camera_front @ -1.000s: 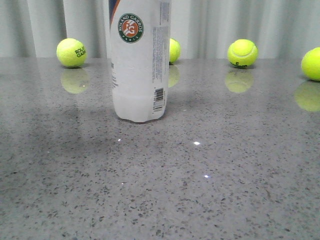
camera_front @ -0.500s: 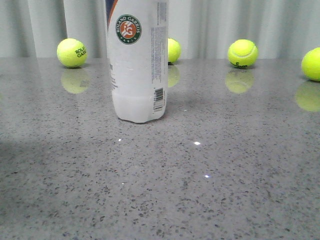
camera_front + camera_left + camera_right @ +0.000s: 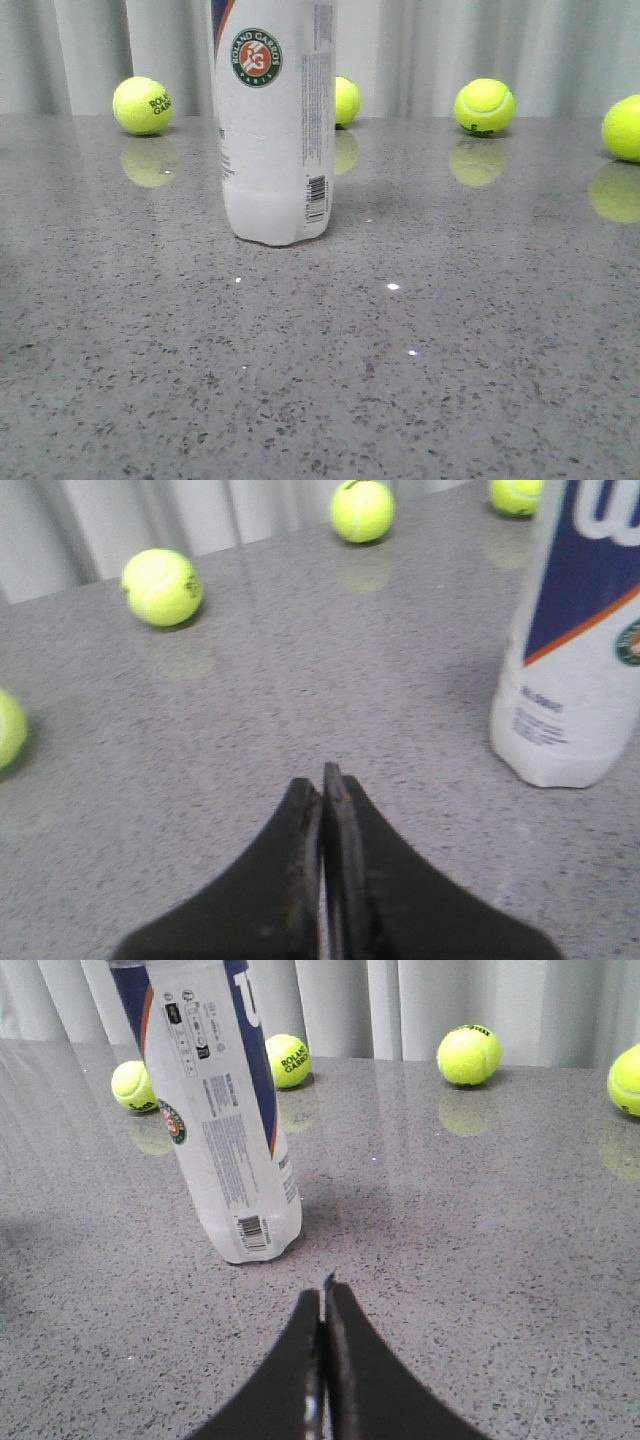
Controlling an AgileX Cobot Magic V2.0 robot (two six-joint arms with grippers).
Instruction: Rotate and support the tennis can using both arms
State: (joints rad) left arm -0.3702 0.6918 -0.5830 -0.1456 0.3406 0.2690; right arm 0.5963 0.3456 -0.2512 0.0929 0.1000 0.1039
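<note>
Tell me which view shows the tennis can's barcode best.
The front view: the barcode on the tennis can faces the camera, close and sharp. The right wrist view shows it smaller; in the left wrist view it is turned out of sight.

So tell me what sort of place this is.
Probably an indoor test bench, not a court: a speckled grey tabletop, a pale curtain behind it, and just a tennis can with scattered balls.

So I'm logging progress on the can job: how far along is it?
The tennis can stands upright on the table, so any rotating to vertical looks done. Nothing is in hand: the left gripper and right gripper are both shut, empty and apart from the can. If it still needs support, both arms have yet to close in on it.
</note>
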